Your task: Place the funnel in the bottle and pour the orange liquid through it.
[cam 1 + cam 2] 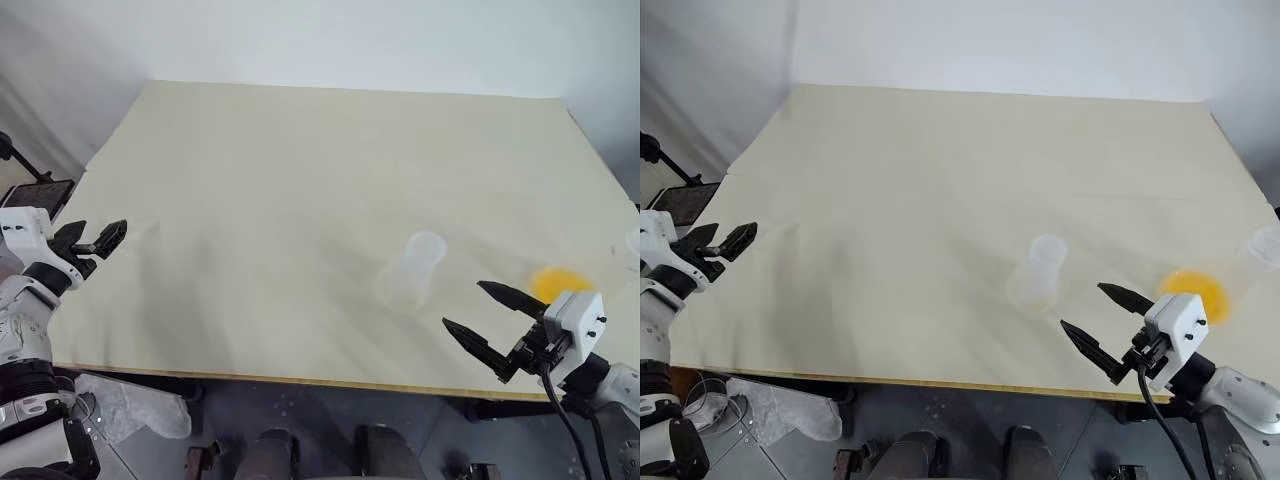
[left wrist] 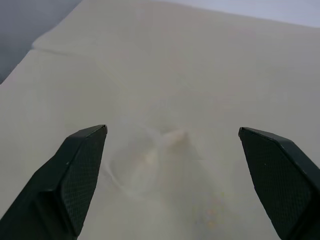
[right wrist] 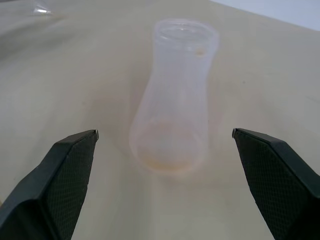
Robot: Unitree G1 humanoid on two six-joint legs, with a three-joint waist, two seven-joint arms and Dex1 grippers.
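The clear bottle (image 1: pixel 411 270) stands upright on the pale table (image 1: pixel 300 160), right of centre. In the right wrist view the bottle (image 3: pixel 175 100) is straight ahead between my own fingers, a short way off. My right gripper (image 1: pixel 463 304) is open near the front edge, just right of the bottle. The orange liquid (image 1: pixel 555 283) is a round pool in a shallow clear container behind that gripper. My left gripper (image 1: pixel 108 236) is open at the table's left edge. A clear funnel (image 2: pixel 155 155) lies on the table just beyond the left fingers (image 2: pixel 80 170), apart from them.
A clear cup-like thing (image 1: pixel 1265 243) stands at the table's right edge, beyond the orange pool. A dark phone-like device on a stand (image 1: pixel 40 195) sits off the table's left edge. The front edge (image 1: pixel 300 378) runs close below my right gripper.
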